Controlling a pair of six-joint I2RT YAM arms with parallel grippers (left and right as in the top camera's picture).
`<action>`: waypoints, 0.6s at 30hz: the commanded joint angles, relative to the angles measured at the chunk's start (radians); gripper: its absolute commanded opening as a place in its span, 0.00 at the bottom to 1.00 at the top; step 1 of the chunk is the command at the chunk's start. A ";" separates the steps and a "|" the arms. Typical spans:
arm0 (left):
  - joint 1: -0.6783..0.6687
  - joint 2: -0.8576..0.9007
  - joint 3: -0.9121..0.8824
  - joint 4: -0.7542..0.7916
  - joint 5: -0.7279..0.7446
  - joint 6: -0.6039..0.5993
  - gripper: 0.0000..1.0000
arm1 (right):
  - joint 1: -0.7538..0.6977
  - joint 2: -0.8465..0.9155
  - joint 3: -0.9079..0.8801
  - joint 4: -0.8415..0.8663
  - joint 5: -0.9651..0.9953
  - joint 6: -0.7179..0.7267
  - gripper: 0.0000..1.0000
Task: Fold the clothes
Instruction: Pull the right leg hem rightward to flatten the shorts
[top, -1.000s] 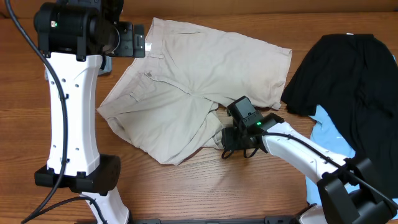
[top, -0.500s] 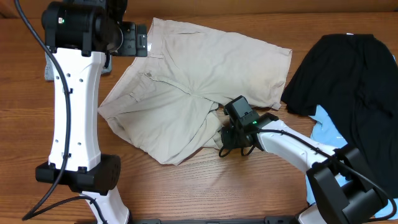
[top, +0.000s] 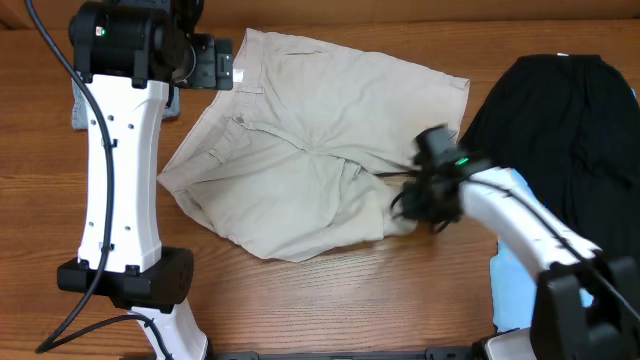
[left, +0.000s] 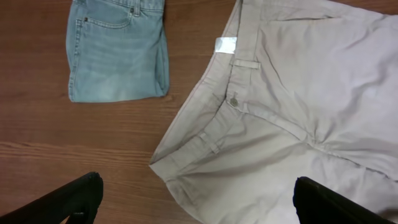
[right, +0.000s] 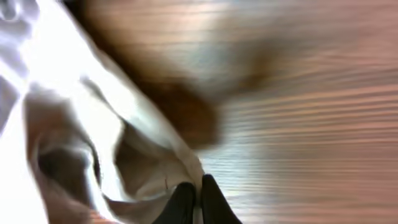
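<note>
The pale beige shorts (top: 300, 150) lie spread across the table's middle, waistband (left: 233, 99) toward the left. My right gripper (top: 408, 208) is shut on the hem of their lower leg (right: 155, 155); the right wrist view shows cloth pinched between the black fingertips (right: 181, 198), held just off the wood. My left gripper (left: 198, 186) hangs open high over the waistband corner, holding nothing. Folded pale-blue denim shorts (left: 118, 50) lie at the far left. A black garment (top: 570, 130) lies at the right over a light-blue cloth (top: 525, 205).
The left arm's white column (top: 115, 170) stands over the table's left part and hides most of the denim shorts there. Bare wood (top: 350, 300) runs along the front edge. The right wrist view is blurred by motion.
The right gripper has shut on the shorts' leg hem and swung to the right, dragging that leg out with it. The left arm has stayed where it was, open.
</note>
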 joint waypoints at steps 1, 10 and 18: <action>0.026 0.013 -0.006 0.002 -0.016 0.013 1.00 | -0.111 -0.036 0.098 -0.064 0.021 -0.094 0.04; 0.052 0.014 -0.006 0.002 -0.012 0.021 1.00 | -0.347 -0.036 0.120 -0.106 -0.057 -0.103 0.37; 0.052 0.010 0.002 0.002 -0.013 0.028 1.00 | -0.385 -0.068 0.192 -0.146 -0.216 -0.125 0.76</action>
